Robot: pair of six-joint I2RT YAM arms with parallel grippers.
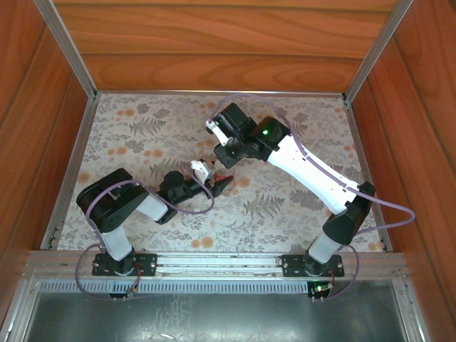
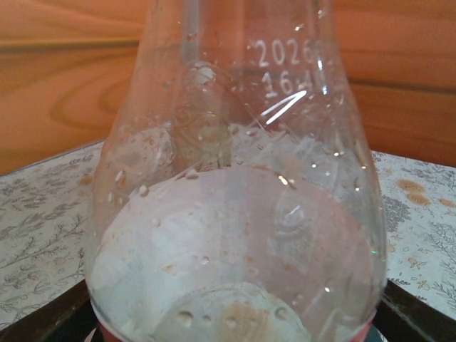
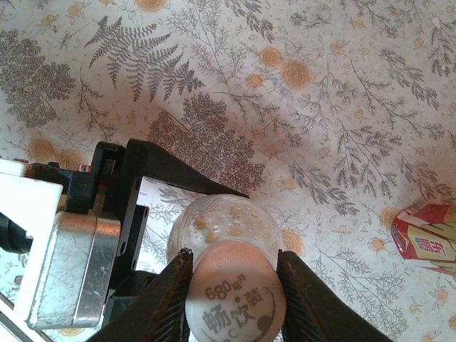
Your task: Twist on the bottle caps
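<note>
The clear bottle (image 2: 235, 214) stands upright between the dark fingers (image 2: 417, 313) of my left gripper (image 1: 212, 182), which is shut on its body. A strip of its red label (image 2: 107, 333) shows at the bottom of the left wrist view. From above, my right gripper (image 3: 235, 254) is shut on a pinkish-orange bottle cap (image 3: 239, 303) printed with "680", sitting on top of the bottle's neck above its rounded shoulder (image 3: 221, 221). In the top view, the right gripper (image 1: 219, 162) hangs over the bottle near the table's middle.
A red-orange labelled object (image 3: 427, 239) lies on the floral cloth (image 3: 320, 107) to the right, cut by the frame edge. I cannot tell what it is. Wooden walls (image 1: 214, 43) and aluminium rails (image 1: 214, 260) enclose the table.
</note>
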